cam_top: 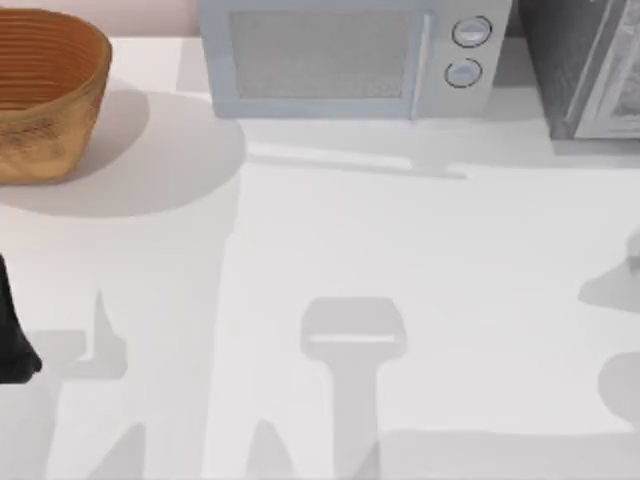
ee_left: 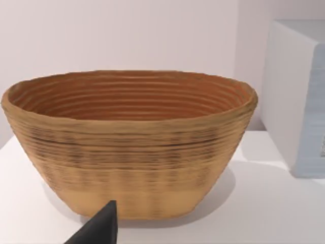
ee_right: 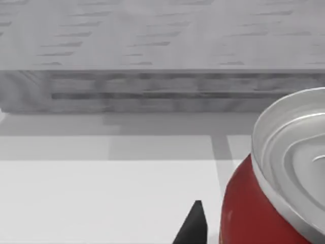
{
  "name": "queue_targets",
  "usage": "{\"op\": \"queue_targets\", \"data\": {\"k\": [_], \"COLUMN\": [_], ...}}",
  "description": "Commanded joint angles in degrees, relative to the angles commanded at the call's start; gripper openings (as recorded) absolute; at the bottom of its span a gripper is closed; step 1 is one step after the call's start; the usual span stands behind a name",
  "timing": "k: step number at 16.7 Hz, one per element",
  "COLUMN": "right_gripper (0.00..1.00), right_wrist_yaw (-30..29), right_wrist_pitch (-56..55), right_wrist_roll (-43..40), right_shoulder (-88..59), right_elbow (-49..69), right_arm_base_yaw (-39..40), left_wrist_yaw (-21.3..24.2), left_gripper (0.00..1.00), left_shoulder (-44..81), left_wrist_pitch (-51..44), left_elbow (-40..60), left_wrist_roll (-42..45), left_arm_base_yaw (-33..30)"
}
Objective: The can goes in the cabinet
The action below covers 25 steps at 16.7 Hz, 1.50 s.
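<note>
The can (ee_right: 264, 203) is red with a silver lid and sits close in front of the right wrist camera, appearing tilted. A dark tip of my right gripper (ee_right: 194, 226) shows just beside it, with a narrow gap between them. Behind them the cabinet (ee_right: 162, 86) shows its grey speckled front. From above, the cabinet (cam_top: 580, 60) stands at the table's far right corner, dark grey with a white-edged panel, only partly in view. My left arm (cam_top: 12, 335) is parked at the table's left edge, its gripper (ee_left: 99, 229) facing the basket.
A woven tan basket (cam_top: 45, 95) stands at the far left, also seen as the basket (ee_left: 127, 147). A pale blue-grey microwave (cam_top: 350, 55) with two knobs stands at the back middle, left of the cabinet. Arm shadows fall across the white table (cam_top: 400, 230).
</note>
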<state>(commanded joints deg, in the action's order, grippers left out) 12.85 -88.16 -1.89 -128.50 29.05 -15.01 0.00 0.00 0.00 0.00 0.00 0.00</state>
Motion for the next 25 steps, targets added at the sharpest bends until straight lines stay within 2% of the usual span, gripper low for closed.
{"op": "queue_targets", "data": {"k": [4, 7, 14, 17, 25], "right_gripper": [0.0, 0.0, 0.0, 0.0, 0.0], "right_wrist_yaw": [0.0, 0.0, 0.4, 0.5, 0.5], "right_wrist_pitch": [0.8, 6.5, 34.6, 43.4, 46.6], "right_wrist_roll": [0.1, 0.1, 0.1, 0.1, 0.2], "right_shoulder": [0.9, 6.3, 29.8, 38.2, 41.4], "right_elbow": [0.0, 0.5, 3.4, 4.6, 5.0], "right_arm_base_yaw": [-0.1, -0.1, 0.1, 0.0, 0.0], "left_wrist_yaw": [0.0, 0.0, 0.0, 0.0, 0.0], "left_gripper": [1.0, 1.0, 1.0, 1.0, 1.0], "left_shoulder": [0.0, 0.0, 0.0, 0.0, 0.0], "left_wrist_pitch": [0.0, 0.0, 0.0, 0.0, 0.0], "left_elbow": [0.0, 0.0, 0.0, 0.0, 0.0], "left_wrist_roll": [0.0, 0.0, 0.0, 0.0, 0.0], "left_arm_base_yaw": [0.0, 0.0, 0.0, 0.0, 0.0]}}
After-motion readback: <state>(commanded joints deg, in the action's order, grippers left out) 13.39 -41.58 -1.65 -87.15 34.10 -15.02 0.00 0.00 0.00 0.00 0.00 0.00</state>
